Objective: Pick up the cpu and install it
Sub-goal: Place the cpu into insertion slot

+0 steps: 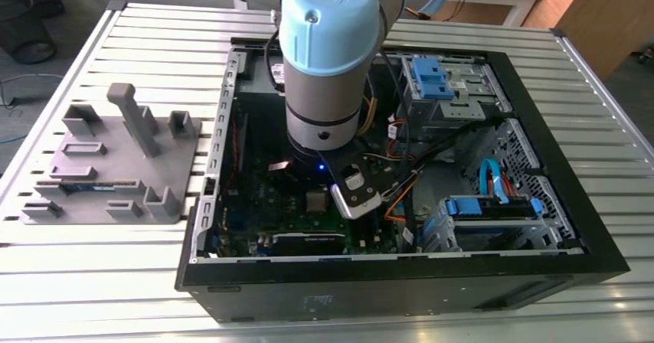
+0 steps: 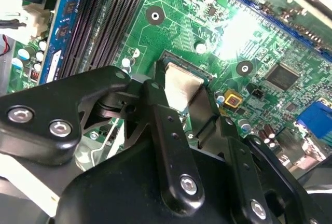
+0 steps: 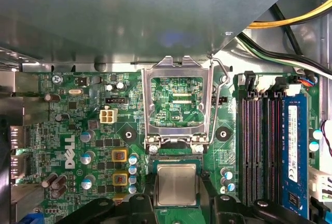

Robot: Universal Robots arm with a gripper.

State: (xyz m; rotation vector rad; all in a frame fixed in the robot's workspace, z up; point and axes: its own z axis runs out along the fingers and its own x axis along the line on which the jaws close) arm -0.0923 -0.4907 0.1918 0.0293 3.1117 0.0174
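The cpu [image 3: 176,184], a small square chip with a silvery top, lies at the motherboard's socket [image 3: 176,157], just in front of the raised metal load plate [image 3: 179,105]. In both wrist views my gripper [image 3: 177,190] is part open around the cpu [image 2: 181,85], with one black finger [image 2: 155,105] beside each of two opposite edges. Whether the chip is fully seated in the socket I cannot tell. In the exterior view the arm [image 1: 325,67] reaches straight down into the open computer case [image 1: 572,228].
Memory slots [image 3: 259,146] with one blue-labelled stick [image 3: 292,151] run beside the socket. Yellow and black cables [image 3: 290,22] hang near the case wall. A grey parts holder [image 1: 112,159] stands on the slatted table at the exterior view's left. Drive bays [image 1: 449,83] fill the case's far side.
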